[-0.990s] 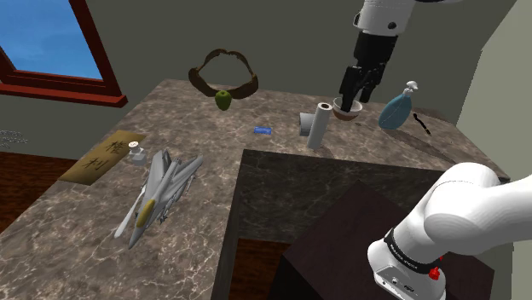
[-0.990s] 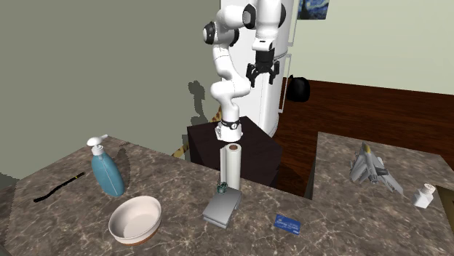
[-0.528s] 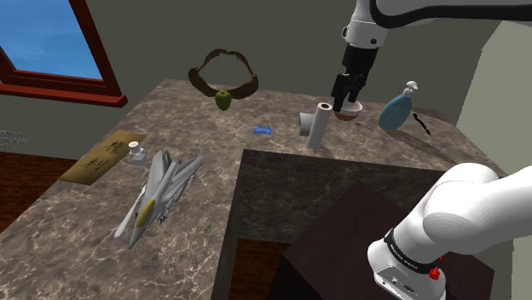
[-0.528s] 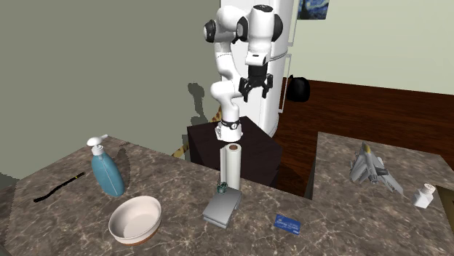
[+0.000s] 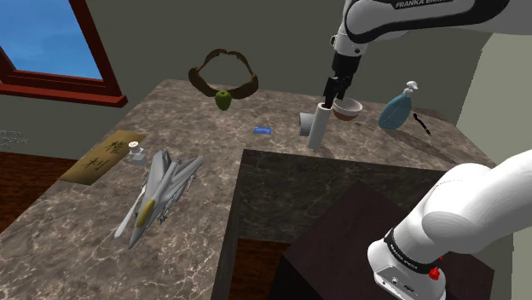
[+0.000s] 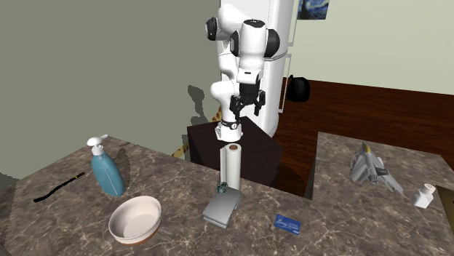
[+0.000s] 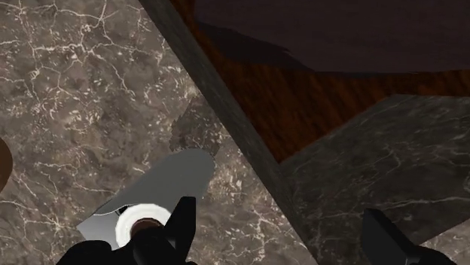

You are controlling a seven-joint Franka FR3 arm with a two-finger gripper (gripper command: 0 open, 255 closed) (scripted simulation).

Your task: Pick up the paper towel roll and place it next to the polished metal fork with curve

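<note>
The white paper towel roll [image 5: 319, 126] [image 6: 231, 167] stands upright on the marble counter [image 5: 196, 128], near its inner corner. A thin dark curved fork [image 5: 422, 124] [image 6: 58, 186] lies at the counter's far end, past the blue soap bottle [image 5: 398, 109]. My gripper [image 5: 334, 88] [image 6: 246, 104] hangs open just above the roll, on the side away from the bowl. In the wrist view the roll's top [image 7: 141, 223] lies under one finger [image 7: 177, 226], outside the gap of the gripper [image 7: 279, 241]. Nothing is held.
A white bowl [image 5: 348, 108] [image 6: 135, 218] sits between the roll and the soap bottle [image 6: 106, 171]. A grey flat object [image 6: 221, 207] lies at the roll's base, with a blue card [image 5: 263, 129] nearby. A toy jet [image 5: 158, 192], a shaker [image 5: 136, 152] and a green apple [image 5: 223, 100] lie farther off.
The gripper has come down and shifted toward the shoulder view's left, to just above the roll. Nothing on the counter has moved.
</note>
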